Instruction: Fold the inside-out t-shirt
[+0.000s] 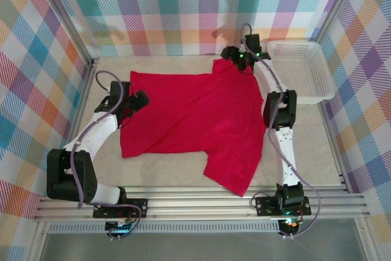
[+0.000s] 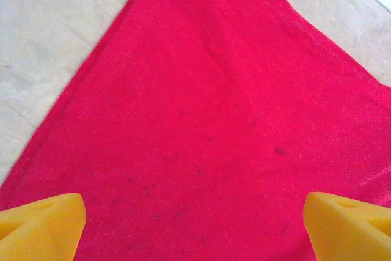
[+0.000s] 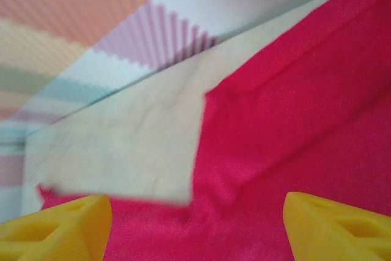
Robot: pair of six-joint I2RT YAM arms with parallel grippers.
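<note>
The red t-shirt (image 1: 189,120) lies spread flat across the beige table, one sleeve reaching toward the front edge. My left gripper (image 1: 139,99) hovers over the shirt's left edge, open; its yellow fingertips (image 2: 43,224) stand wide apart above a corner of the red fabric (image 2: 208,132). My right gripper (image 1: 239,60) is at the shirt's far right corner by the back wall, open too. Its yellow fingertips (image 3: 336,224) straddle a folded sleeve seam of the shirt (image 3: 263,145). Nothing is gripped. No white neck tag is visible.
A white mesh basket (image 1: 314,84) stands at the back right, close to the right arm. Checked walls surround the table (image 1: 110,163), with bare beige surface left of and in front of the shirt. A metal rail (image 1: 201,203) runs along the front.
</note>
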